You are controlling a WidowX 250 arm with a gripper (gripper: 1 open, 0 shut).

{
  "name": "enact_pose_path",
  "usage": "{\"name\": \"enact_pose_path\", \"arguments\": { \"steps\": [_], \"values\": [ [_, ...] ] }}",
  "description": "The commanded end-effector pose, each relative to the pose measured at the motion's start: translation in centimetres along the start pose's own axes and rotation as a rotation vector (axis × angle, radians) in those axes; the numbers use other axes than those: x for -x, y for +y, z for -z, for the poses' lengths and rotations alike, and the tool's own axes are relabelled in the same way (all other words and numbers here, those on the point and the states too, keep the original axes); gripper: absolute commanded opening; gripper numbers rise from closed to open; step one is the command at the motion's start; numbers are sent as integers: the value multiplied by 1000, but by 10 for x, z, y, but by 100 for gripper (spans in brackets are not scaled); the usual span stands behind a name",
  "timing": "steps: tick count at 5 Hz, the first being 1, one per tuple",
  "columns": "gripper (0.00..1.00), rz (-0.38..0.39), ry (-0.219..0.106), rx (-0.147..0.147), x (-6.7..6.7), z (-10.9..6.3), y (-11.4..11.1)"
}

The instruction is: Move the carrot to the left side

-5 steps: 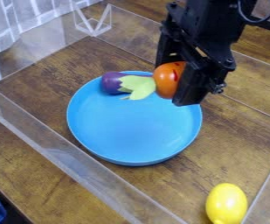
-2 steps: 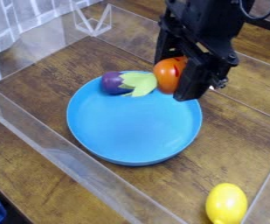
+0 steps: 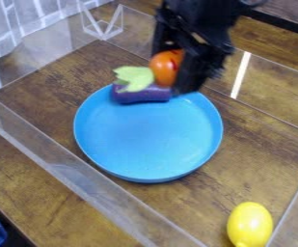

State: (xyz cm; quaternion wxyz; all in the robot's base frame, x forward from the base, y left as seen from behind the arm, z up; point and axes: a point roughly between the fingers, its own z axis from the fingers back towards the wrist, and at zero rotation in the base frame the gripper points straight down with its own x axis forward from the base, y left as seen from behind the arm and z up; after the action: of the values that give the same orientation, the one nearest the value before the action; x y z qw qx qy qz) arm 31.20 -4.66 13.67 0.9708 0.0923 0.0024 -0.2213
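Jaws (image 3: 175,69) pinch the carrot (image 3: 164,67) above the far rim of the blue plate (image 3: 149,140), over the eggplant (image 3: 141,93); carrying is underway, and next comes lowering it onto the tabletop (image 3: 41,96) at left.

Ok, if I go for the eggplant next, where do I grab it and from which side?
Probably from straight above, jaws across the purple body at its middle. The eggplant lies flat on the far rim of the blue plate, long axis roughly side to side, so the fat middle offers the widest hold. The gripper, shut on the carrot, hangs just above it now, so clear that first.
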Motion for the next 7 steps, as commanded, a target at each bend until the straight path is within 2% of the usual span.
{"name": "enact_pose_path", "arguments": {
  "steps": [1,3,7],
  "values": [
    [0,-50,-35,-21,11,-3,40],
    [0,-124,-27,-37,25,7,89],
    [0,-67,-65,-56,2,33,124]
  ]
}}
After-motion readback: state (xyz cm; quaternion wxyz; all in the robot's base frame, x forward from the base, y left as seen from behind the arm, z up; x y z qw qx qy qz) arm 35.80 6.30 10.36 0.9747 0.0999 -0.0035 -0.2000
